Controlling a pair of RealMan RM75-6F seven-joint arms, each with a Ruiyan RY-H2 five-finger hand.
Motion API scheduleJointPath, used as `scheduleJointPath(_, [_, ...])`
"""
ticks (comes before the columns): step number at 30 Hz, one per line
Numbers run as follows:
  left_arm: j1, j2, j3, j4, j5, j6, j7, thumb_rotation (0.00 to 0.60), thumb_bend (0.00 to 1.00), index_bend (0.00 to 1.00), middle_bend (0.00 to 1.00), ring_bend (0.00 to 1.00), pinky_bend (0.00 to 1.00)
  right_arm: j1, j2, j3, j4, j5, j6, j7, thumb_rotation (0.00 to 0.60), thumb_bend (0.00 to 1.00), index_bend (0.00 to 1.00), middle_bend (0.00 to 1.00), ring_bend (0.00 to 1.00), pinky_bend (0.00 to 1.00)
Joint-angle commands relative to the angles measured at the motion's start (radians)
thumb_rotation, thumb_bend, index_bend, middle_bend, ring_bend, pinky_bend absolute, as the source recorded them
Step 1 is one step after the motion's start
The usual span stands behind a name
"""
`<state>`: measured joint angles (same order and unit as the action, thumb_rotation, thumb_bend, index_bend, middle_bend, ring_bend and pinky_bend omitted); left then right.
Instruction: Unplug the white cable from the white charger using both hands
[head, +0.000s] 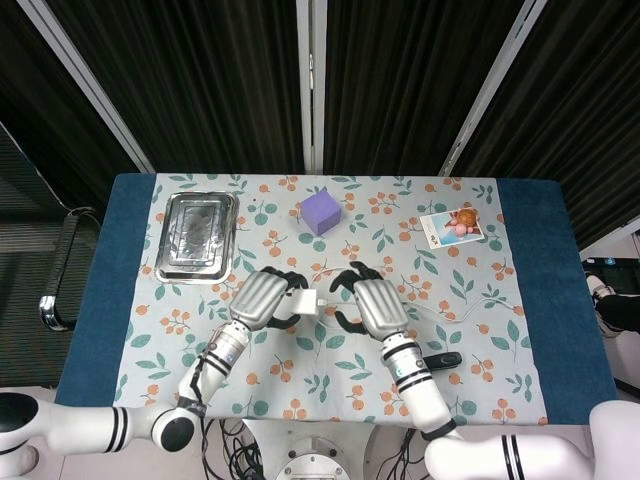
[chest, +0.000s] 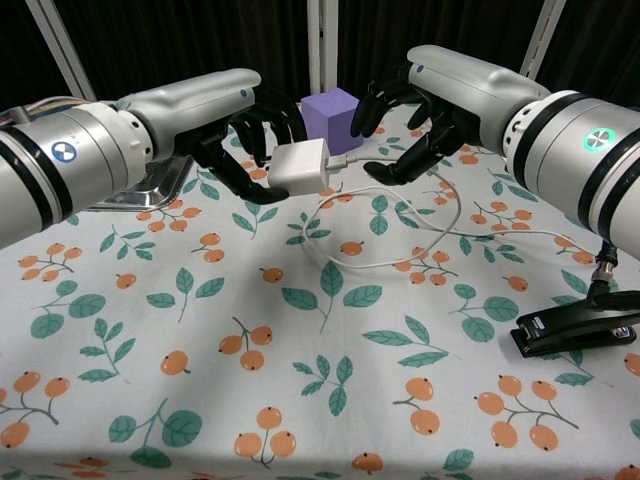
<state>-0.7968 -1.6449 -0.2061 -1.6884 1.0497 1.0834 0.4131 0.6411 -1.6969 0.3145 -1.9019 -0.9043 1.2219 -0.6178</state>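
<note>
Chest view, left robot hand (chest: 245, 140) gripping charger (chest: 300, 166)

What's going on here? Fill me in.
The left hand holds the white charger lifted above the floral tablecloth, with the white cable plugged into it and trailing in loops onto the cloth. The right hand hovers beside the plug end with its fingers apart, holding nothing, so the cable is not yet pulled out. A purple cube, a metal tray and a black stapler sit on the table untouched.
</note>
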Motion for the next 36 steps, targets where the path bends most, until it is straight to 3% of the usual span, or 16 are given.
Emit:
scheduleJointPath(1, [0.000,0.001,-0.001,-0.002,-0.003,0.001,0.003,0.600,0.49,0.59,0.55,0.43,0.34,0.005,-0.001,0.000,0.011,0.011,0.002,0.012,0.600,0.27,0.42,0.30,0.12,0.22])
scheduleJointPath(26, [-0.013,-0.020,-0.010,-0.024,-0.016,0.030,0.072,0.600,0.49,0.59,0.55,0.43,0.35,0.067,-0.048,0.007,0.057,0.063,0.010,0.057,0.600,0.29,0.51,0.31,0.12,0.21])
scheduleJointPath(36, [-0.010,-0.019,-0.008,-0.028,-0.018,0.039,0.081,0.600,0.49,0.59,0.55,0.43,0.36,0.084,-0.059,0.007,0.069,0.086,0.011,0.063,0.600,0.32,0.61,0.32,0.13,0.20])
